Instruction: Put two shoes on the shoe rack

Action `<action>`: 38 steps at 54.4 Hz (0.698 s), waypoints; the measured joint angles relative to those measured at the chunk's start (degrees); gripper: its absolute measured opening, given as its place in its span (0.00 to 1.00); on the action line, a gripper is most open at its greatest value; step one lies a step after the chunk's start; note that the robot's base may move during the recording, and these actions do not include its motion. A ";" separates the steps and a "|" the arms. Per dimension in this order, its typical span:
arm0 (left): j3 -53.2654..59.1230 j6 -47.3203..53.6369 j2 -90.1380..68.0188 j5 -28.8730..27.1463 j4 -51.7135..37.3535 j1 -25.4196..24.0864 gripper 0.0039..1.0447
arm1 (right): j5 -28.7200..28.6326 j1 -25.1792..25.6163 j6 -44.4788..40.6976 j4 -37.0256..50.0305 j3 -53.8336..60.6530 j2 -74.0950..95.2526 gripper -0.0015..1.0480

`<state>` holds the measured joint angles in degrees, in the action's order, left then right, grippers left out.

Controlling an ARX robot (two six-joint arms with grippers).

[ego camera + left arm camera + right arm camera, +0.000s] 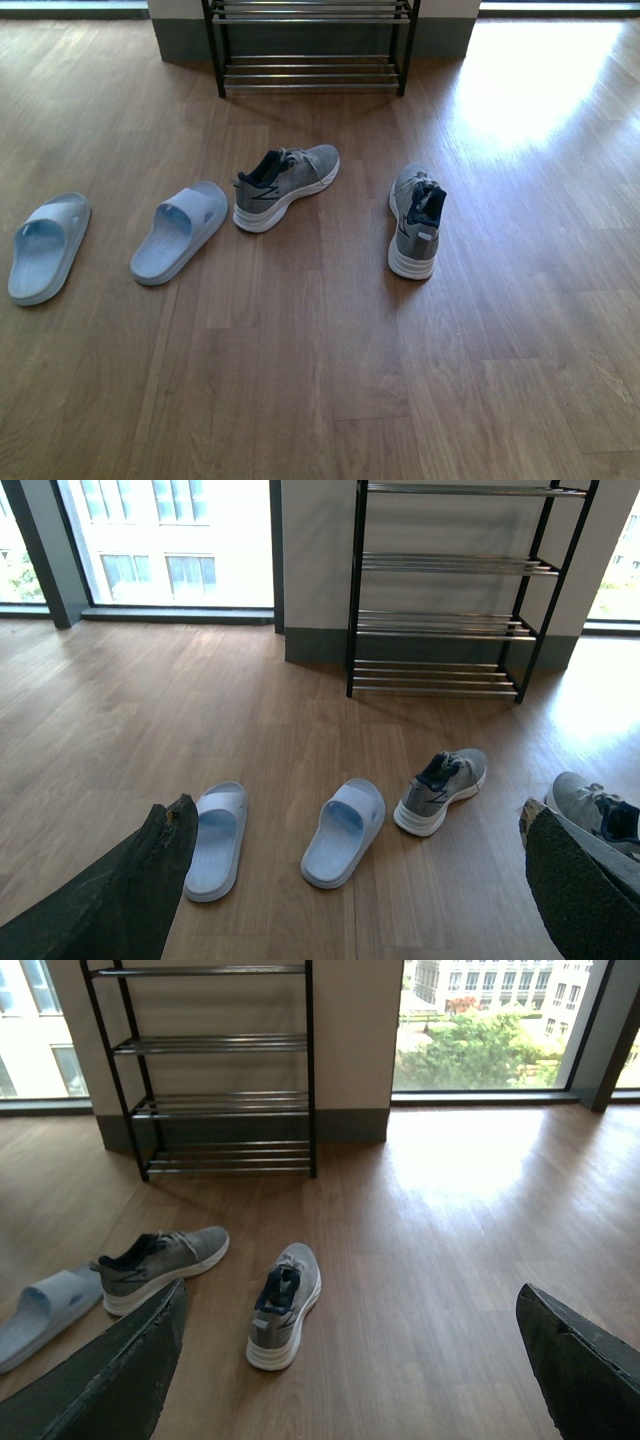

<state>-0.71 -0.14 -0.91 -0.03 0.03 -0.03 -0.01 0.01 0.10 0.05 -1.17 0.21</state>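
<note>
Spread wide, the left gripper [355,815] has nothing between its fingers, and the right gripper [350,1295] is opened in the same way, also without load. Neither arm appears in the front view.

All four shoes are on the wooden floor [320,400]. In the front view, one blue slide [48,247] lies at the left edge and the second slide [180,230] just beside the centre sneaker [285,185], which is turned with its toe to the upper right. The other sneaker [415,222] stands apart at centre right, heel toward the camera.

The task seems not yet begun, so the step in hand is probably the first reach. It would be good to close across the firm heel collar, keep the sole level, and set it down across several rods, because they are thin.

The shoe rack [310,72] stands at the top centre. Its tiers, as far as they are visible, carry no shoe.
</note>
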 joint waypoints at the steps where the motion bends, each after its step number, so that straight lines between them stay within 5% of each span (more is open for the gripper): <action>1: 0.00 0.00 0.00 0.00 0.00 0.00 0.91 | 0.00 0.00 0.00 0.00 0.00 0.00 0.91; 38: 0.00 0.00 0.00 0.00 0.00 0.00 0.91 | 0.00 0.00 0.02 0.00 0.00 0.00 0.91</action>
<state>-0.71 -0.14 -0.91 -0.03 0.03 -0.03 -0.01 0.01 0.12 0.05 -1.17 0.21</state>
